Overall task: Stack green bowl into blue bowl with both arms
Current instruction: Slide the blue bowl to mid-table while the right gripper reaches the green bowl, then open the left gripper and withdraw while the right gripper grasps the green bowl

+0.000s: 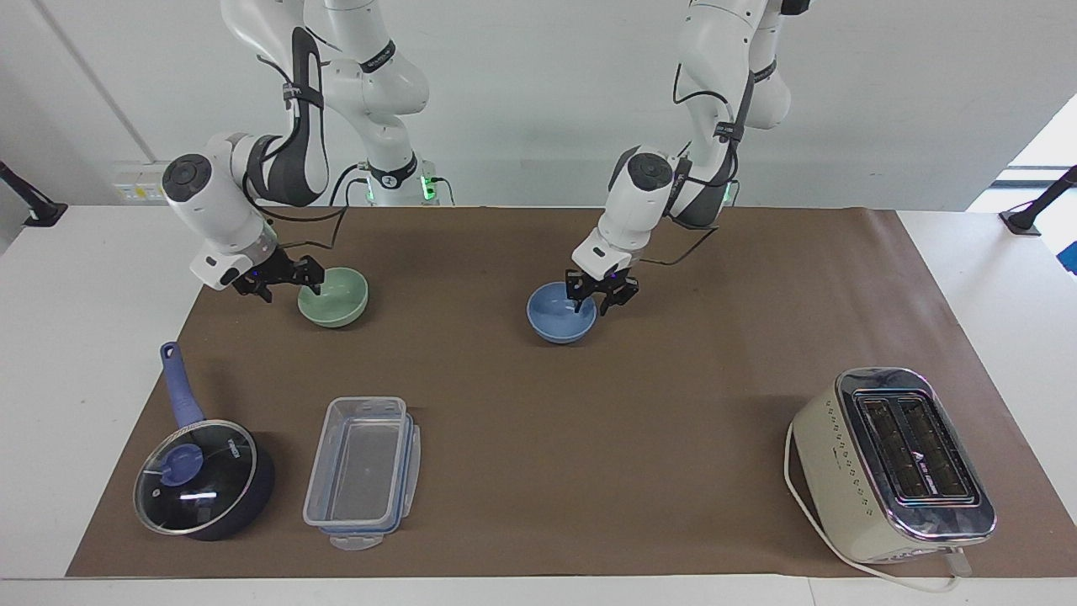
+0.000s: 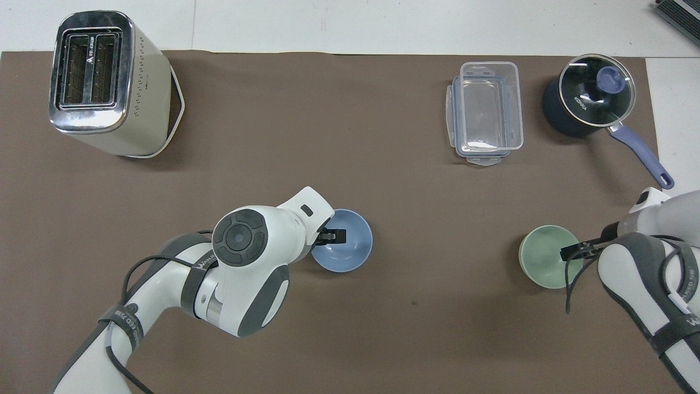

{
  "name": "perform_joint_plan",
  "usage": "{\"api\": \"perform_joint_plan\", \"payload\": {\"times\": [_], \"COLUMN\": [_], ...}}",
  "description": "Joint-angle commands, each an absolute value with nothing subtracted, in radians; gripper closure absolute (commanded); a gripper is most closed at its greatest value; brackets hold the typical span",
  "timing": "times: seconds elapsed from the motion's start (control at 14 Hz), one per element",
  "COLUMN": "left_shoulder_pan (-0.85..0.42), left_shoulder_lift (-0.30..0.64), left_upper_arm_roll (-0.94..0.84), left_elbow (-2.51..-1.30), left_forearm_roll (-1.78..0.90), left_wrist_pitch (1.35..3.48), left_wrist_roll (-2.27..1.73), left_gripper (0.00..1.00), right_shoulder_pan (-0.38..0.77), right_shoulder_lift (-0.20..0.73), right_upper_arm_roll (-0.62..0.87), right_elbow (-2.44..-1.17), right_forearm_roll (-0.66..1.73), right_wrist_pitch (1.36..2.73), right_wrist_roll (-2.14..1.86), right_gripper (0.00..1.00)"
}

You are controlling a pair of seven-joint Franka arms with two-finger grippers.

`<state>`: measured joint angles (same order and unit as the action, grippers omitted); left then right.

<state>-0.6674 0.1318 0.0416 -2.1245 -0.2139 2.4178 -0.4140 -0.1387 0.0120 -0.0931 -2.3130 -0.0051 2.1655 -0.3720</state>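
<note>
The right claw [image 1: 290, 282] was set at the rim of the green bowl [image 1: 336, 301], on the side toward the right arm's end of the surface [image 1: 522, 438]; it was open, not yet clamped. The left claw [image 1: 597, 296] was seen open over the rim of the blue bowl [image 1: 551, 321], nothing held. Both bowls stood upright on the surface, well apart, the blue one near the middle. For a sound lift, the green rim would best be pinched firmly and squarely and the bowl kept level. The left claw should be cleared from the blue bowl's mouth. The stretch between the bowls lay open. The pan [image 1: 202, 480] and tub [image 1: 362, 467] sat farther from the robots.
</note>
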Motion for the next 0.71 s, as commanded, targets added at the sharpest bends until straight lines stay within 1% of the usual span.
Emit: {"api": "perform_joint_plan", "payload": {"times": [0.0,0.07,0.14,0.29,0.5,0.57,0.64], "left_shoulder_pan": [-0.603,-0.576,-0.546,-0.467,-0.355,-0.324,-0.302], "left_shoulder_lift": [0.063,0.039,0.016,-0.017,-0.017,-0.018,-0.018], "left_upper_arm_roll": [0.046,0.046,0.046,0.048,0.046,0.046,0.048], "left_elbow": [-2.105,-2.092,-2.073,-1.990,-1.847,-1.820,-1.797], "left_forearm_roll": [-0.181,-0.163,-0.150,-0.149,-0.135,-0.130,-0.130], "left_wrist_pitch": [2.343,2.306,2.251,2.093,1.883,1.847,1.809], "left_wrist_roll": [-0.385,-0.364,-0.332,-0.234,-0.105,-0.072,-0.054], "left_gripper": [0.00,0.00,0.00,0.00,0.00,0.00,0.00], "right_shoulder_pan": [-0.150,-0.150,-0.150,-0.143,-0.149,-0.149,-0.149], "right_shoulder_lift": [0.003,0.003,0.003,0.003,0.012,0.005,0.000], "right_upper_arm_roll": [-0.089,-0.089,-0.089,-0.089,-0.089,-0.089,-0.089], "right_elbow": [-2.329,-2.327,-2.327,-2.326,-2.298,-2.277,-2.242], "right_forearm_roll": [0.002,0.002,0.002,0.002,0.000,0.000,0.000], "right_wrist_pitch": [2.180,2.178,2.180,2.177,2.161,2.142,2.090], "right_wrist_roll": [-0.391,-0.385,-0.376,-0.373,-0.388,-0.393,-0.393], "right_gripper": [0.93,1.00,1.00,1.00,1.00,1.00,1.00]}}
